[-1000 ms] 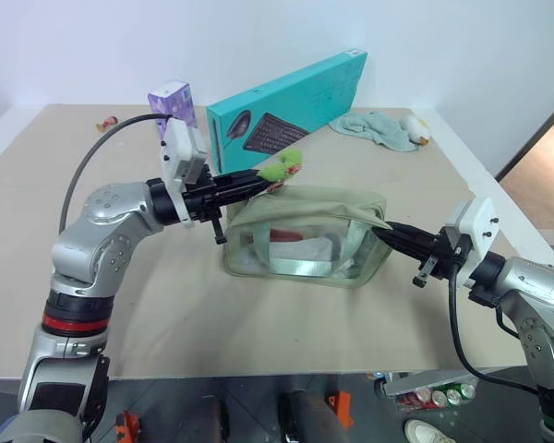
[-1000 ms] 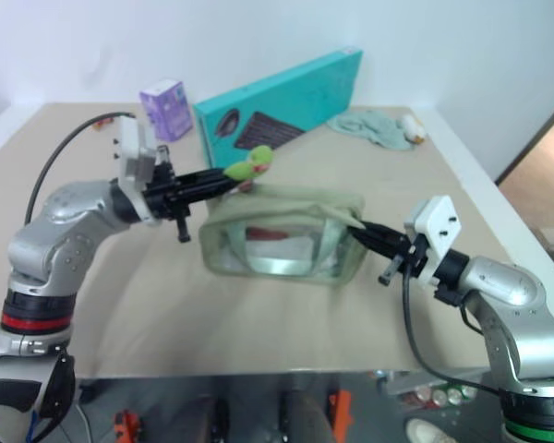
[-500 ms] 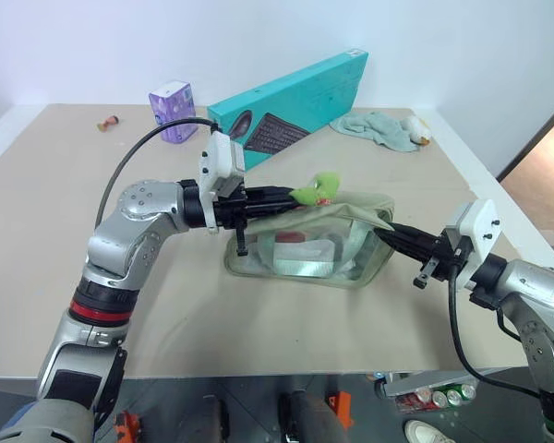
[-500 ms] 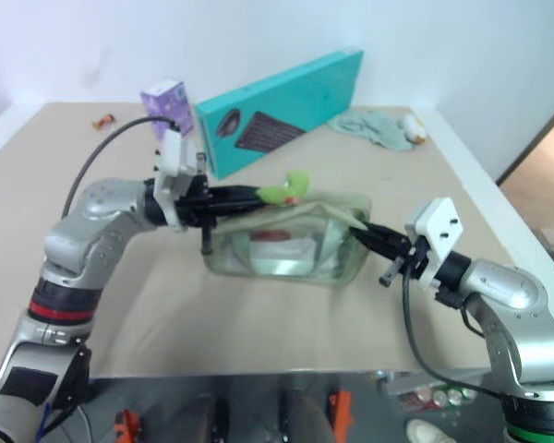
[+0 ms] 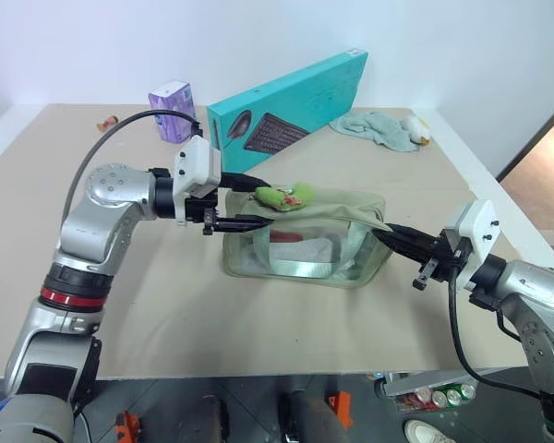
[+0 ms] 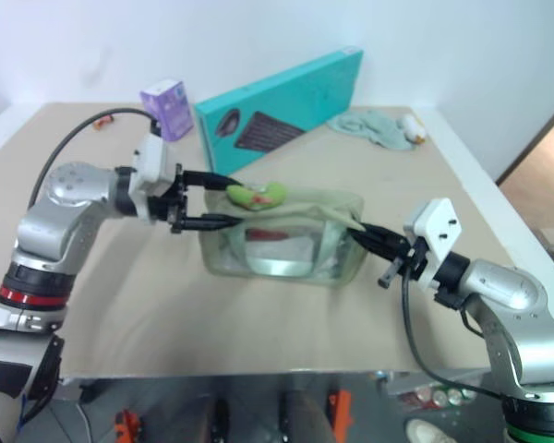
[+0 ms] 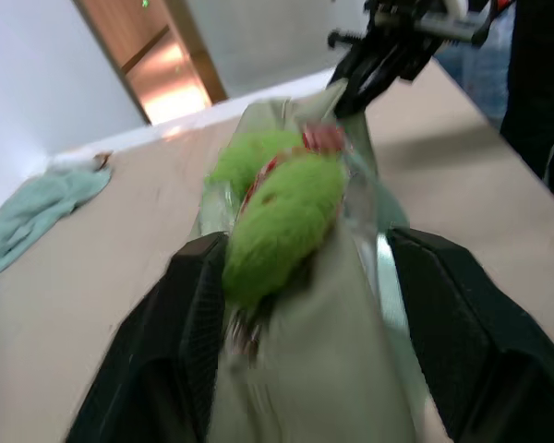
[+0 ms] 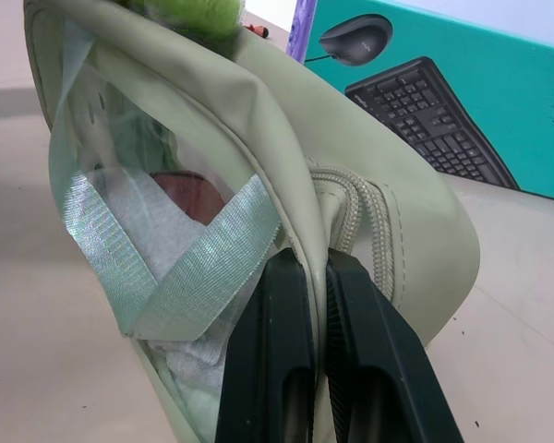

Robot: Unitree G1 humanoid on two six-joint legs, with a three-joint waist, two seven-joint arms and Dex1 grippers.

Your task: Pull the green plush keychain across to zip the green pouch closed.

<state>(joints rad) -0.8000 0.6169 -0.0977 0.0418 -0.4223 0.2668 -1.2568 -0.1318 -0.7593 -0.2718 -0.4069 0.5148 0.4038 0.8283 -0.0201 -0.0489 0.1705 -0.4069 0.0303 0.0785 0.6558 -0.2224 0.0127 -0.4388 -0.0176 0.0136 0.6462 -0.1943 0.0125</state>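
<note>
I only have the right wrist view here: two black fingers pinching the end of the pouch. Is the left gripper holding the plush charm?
Observer: No. The left gripper is open, and the green plush keychain lies on top of the green pouch just beyond its fingertips.
Reviewer: What do those fingers look like close up?
Observer: In the left wrist view they stand apart, either side of the charm.
Reviewer: What is behind the pouch?
Observer: A teal keyboard box, a purple carton and a pale cloth.

bare table (image 5: pixel 166 305) in front — teal box (image 5: pixel 286 101) seemingly close behind
</note>
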